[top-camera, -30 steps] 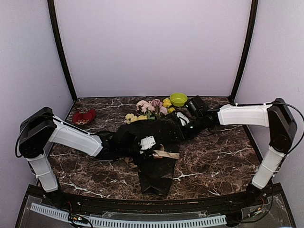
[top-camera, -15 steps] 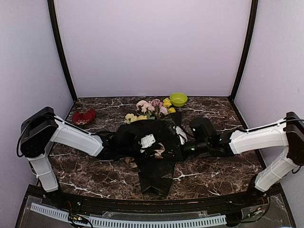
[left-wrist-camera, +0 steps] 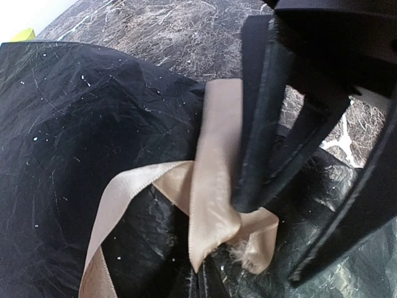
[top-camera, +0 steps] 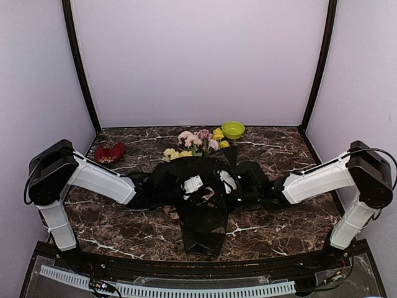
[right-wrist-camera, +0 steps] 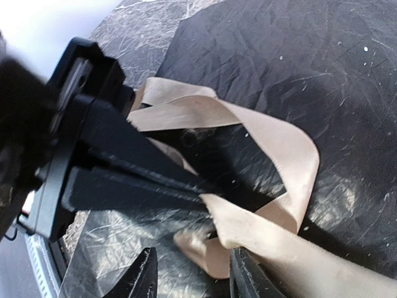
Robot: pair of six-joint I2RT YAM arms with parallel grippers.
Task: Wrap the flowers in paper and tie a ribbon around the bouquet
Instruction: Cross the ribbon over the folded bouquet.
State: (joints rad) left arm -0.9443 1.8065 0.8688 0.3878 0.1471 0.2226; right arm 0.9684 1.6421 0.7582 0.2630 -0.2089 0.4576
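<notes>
Ribbon (right-wrist-camera: 273,139) lies looped loosely over the black paper (top-camera: 201,233) in the middle of the desk (top-camera: 279,217), below the flowers (top-camera: 197,141). Your left claw (right-wrist-camera: 200,191) is pinched together on one strand. Your right claw (right-wrist-camera: 193,276) stands apart just over the free tail, holding nothing. Expect the satin to be light, limp and slick, likely to slide or twist. Take the tail flat across its width, just short of the frayed end.

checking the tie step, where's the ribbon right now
Top view: mid-table, the ribbon lies looped on the black paper, pinched by the left gripper, the right gripper beside it.
</notes>
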